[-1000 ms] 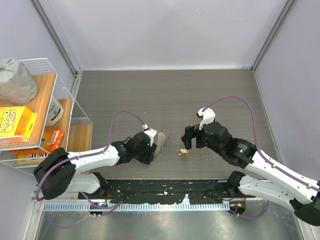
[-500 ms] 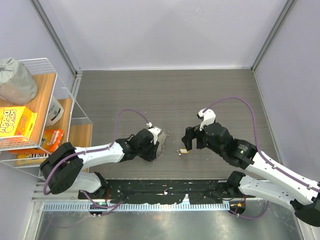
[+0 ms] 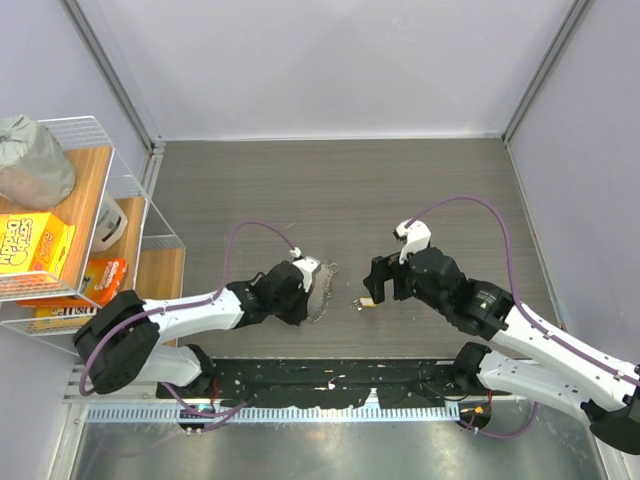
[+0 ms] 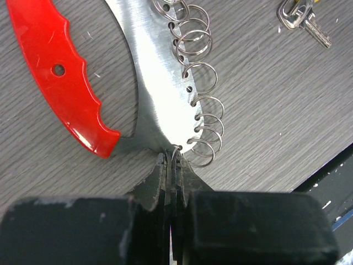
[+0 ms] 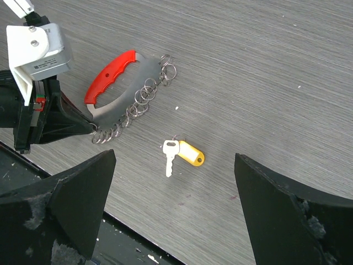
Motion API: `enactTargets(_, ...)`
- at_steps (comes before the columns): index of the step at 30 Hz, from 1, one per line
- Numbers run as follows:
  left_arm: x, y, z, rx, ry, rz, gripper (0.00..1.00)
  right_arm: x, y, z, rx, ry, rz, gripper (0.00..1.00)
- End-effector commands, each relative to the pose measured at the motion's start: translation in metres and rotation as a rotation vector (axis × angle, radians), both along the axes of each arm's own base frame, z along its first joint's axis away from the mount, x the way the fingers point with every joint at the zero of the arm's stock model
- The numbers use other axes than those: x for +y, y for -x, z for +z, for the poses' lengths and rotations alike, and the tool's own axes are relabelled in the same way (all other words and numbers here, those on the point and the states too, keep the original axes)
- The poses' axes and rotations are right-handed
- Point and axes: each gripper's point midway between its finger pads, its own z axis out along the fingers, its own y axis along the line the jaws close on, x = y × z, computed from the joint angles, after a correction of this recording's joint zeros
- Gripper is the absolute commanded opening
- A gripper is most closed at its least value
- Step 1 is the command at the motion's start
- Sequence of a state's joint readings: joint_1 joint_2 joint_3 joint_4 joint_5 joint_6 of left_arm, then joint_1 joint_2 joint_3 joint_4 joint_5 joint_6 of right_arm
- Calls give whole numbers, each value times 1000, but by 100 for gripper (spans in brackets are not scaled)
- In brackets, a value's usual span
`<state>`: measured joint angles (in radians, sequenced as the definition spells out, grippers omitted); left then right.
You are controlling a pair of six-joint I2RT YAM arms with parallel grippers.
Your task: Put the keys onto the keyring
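The keyring [image 3: 320, 284] is a curved silvery plate [image 4: 155, 83] with a red plastic handle [image 4: 59, 81] and a row of thin wire rings [image 4: 201, 105]. It lies flat on the table. My left gripper [image 4: 172, 160] is shut on the plate's near end, at the last ring, and shows in the top view [image 3: 304, 292]. The keys [image 5: 171, 154], one small metal key with a yellow tag [image 5: 191, 153], lie on the table right of the keyring [image 5: 128, 87]. My right gripper [image 5: 175, 155] hangs open above the keys [image 3: 367, 302], one finger on each side, touching nothing.
A wire shelf [image 3: 120, 215] at the left holds an orange box [image 3: 32, 245], smaller boxes and a grey bundle [image 3: 30, 160]. The black rail [image 3: 330, 378] runs along the table's near edge, close behind both grippers. Purple cables loop over both arms.
My left gripper has closed on the keyring's near end after standing partly open, and its wrist has shifted slightly. The right arm and the keys have not moved.
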<state>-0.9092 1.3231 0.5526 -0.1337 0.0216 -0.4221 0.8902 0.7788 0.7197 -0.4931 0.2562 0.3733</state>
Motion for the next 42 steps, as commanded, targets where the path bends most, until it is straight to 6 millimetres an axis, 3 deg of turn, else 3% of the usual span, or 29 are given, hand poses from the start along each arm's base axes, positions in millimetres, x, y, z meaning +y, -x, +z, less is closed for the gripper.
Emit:
enactTargets(1,3,7,7,-7,27,-19,0,9,0,15,-26,-57,24,95)
enactTargets(9,-5,25,67,-133,172,-174,0,29,17,38,-52,-107,184,100)
enactTargets(18,-17,62,141,-227,373,-367,0,63,54,71,-112,-122,470,93)
enactTargets(22,-21,77,154,-238,401,-432,0,79,81,86,-128,-143,638,91)
enactTargets(28,-29,95,174,-262,462,-519,0,96,114,91,-121,-167,844,84)
enactTargets(36,-32,118,214,-335,600,-606,0,100,143,103,-153,-222,969,71)
enactTargets(42,-31,120,231,-358,657,-595,0,112,158,96,-132,-229,1014,68)
